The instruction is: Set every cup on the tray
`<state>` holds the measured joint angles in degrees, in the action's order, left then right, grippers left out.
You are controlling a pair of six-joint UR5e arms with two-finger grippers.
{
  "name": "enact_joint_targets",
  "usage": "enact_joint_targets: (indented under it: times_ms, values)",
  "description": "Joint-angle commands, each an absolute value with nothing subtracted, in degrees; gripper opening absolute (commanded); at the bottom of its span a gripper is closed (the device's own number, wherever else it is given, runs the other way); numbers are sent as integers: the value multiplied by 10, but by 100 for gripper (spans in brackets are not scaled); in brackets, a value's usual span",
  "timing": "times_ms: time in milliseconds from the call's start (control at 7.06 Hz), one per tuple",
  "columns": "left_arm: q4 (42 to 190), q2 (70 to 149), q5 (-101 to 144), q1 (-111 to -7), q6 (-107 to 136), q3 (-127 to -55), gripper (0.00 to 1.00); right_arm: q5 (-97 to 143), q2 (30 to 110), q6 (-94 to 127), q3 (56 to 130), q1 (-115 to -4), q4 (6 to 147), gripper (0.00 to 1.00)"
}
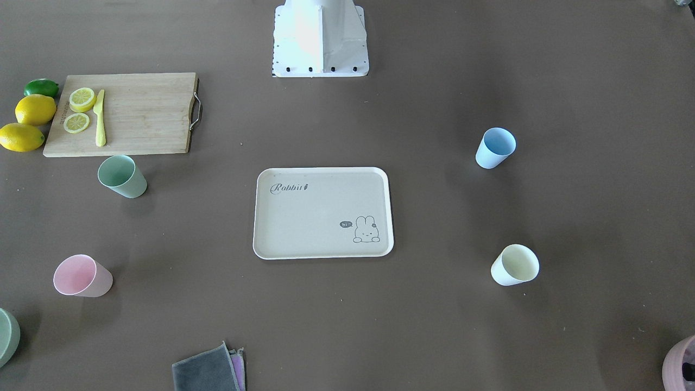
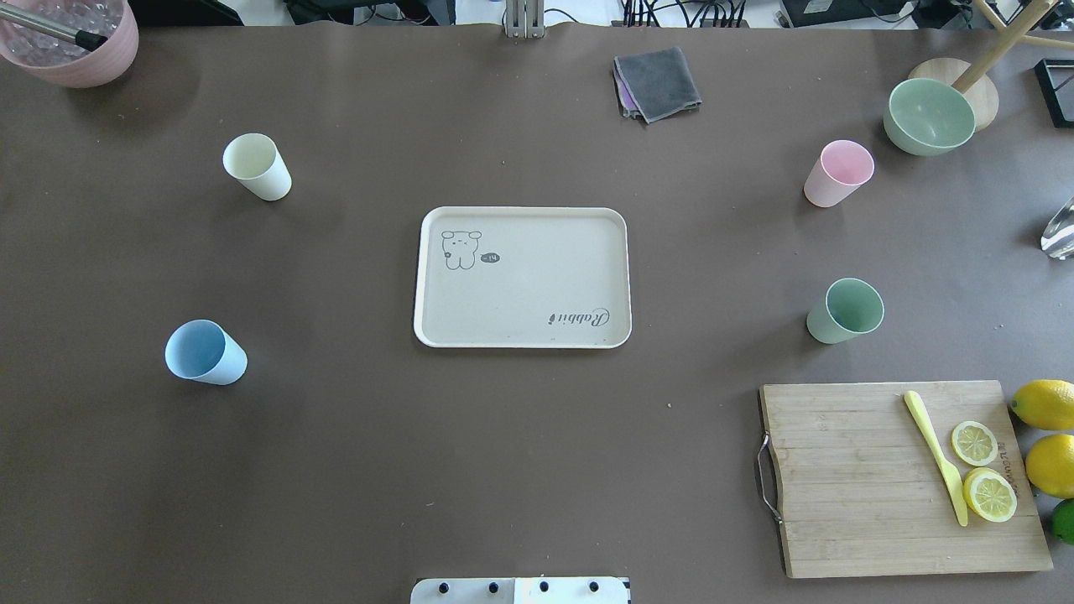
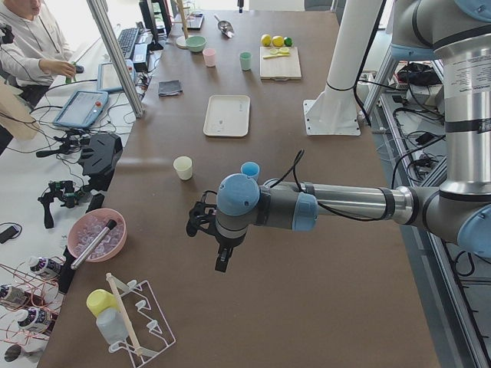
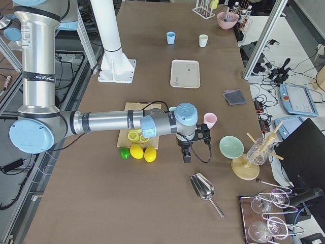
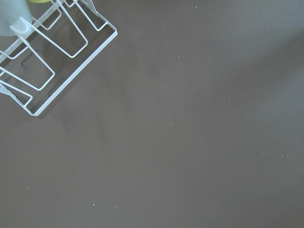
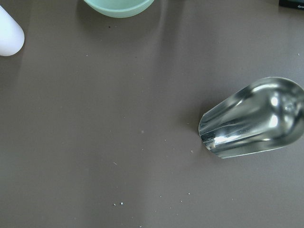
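You are looking at a busy tabletop [image 2: 520, 470] around the tray [image 2: 520, 285]. On the tray's robot-right side, nearer the robot, a wooden cutting board [image 2: 856, 486] is carrying a yellow knife [image 2: 935, 457] and two lemon slices [image 2: 975, 443]. Whole lemons [image 2: 1045, 404] and a lime [image 2: 1066, 520] are sitting just past its outer edge. Beyond the tray, away from the robot, a folded grey cloth [image 2: 659, 82] is lying. A green bowl [image 2: 930, 116] is sitting farther out to the right, and a pink bowl [image 2: 71, 50] far out to the left.

All four cups are standing upright on the tabletop, well apart from the tray. The mint green cup [image 2: 846, 310] and pink cup [image 2: 837, 173] are on its right, the light blue cup [image 2: 205, 352] and cream cup [image 2: 257, 166] on its left. The mint one is standing near the board's far edge.

Only the end views are catching the arms. The left gripper [image 3: 221, 264] is hanging over the tabletop out past the blue cup from the tray, and the right gripper [image 4: 186, 155] out past the lemons — you cannot tell whether either one's fingers are apart or together. The left wrist camera is showing a white wire rack [image 5: 47, 61], the right one a shiny metal scoop [image 6: 251, 118].

The tray is lying flat: beige, round-cornered, raised rim, grey "Rabbit" script and a bunny drawing. The cups are small, tapered, matte and handleless.
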<state>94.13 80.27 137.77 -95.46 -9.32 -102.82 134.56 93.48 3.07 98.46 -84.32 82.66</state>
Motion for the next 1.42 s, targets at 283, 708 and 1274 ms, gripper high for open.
enact_joint_targets:
  times_ms: [283, 708, 1274]
  values:
    - [960, 788, 1381, -954, -103, -1030, 98, 1345, 938, 39, 991, -843, 826, 100]
    - [961, 773, 1394, -953, -102, -1032, 98, 1345, 938, 36, 988, -843, 825, 100]
    - [962, 773, 1395, -952, -101, -1030, 98, 1346, 938, 38, 986, -842, 810, 100]
